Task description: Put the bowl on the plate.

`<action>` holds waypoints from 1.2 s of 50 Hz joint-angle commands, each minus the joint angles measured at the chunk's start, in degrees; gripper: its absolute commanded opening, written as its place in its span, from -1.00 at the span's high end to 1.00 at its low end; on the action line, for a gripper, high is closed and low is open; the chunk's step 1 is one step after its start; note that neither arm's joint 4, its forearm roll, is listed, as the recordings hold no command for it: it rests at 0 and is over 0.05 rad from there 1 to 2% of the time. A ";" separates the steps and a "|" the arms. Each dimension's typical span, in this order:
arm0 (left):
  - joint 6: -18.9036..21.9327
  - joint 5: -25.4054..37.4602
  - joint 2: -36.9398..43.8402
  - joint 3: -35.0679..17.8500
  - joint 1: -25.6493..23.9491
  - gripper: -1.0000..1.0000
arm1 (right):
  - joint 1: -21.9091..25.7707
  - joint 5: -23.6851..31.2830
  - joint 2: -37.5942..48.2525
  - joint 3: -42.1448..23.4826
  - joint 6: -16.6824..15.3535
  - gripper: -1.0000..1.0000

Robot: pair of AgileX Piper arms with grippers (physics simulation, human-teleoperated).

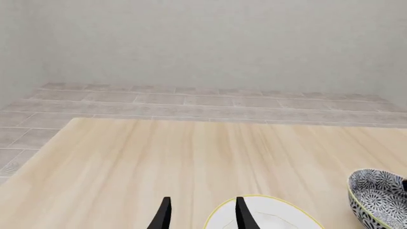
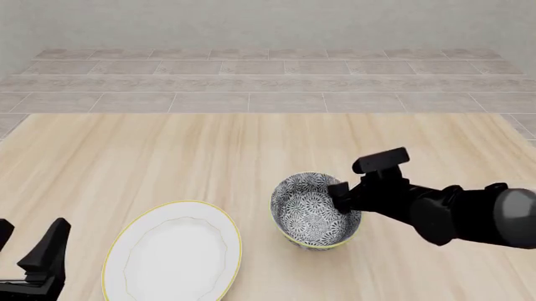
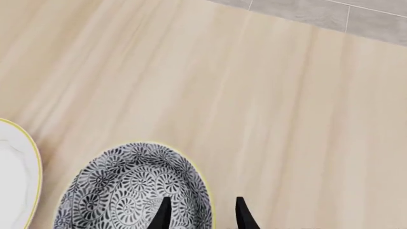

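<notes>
Front view: bowl (image 2: 312, 219) is seen upright, mouth facing up, on the table (image 2: 167, 163). Right gripper (image 2: 339, 199) fingers are open, straddling its right rim. Left gripper (image 2: 29, 251) fingers are spread, empty.

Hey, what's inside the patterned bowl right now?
Nothing loose shows inside the bowl; only its floral lining. One fingertip of the right gripper dips inside at the rim, hiding a patch of the wall behind it. The plate beside it is bare.

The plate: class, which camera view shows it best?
The front view: most of the plate shows, its near edge cut off. The left wrist view catches only part of it behind a finger; the right wrist view shows just an edge sliver.
</notes>
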 commanded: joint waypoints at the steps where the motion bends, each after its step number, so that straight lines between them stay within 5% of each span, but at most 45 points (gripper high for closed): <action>1: 0.02 -0.02 0.00 0.00 -0.13 -1.00 | -0.13 -0.71 0.90 0.38 0.24 -1.00; 60: 0.19 -0.14 0.00 -0.12 -0.38 -1.00 | 0.01 -5.42 8.20 1.32 1.74 -1.00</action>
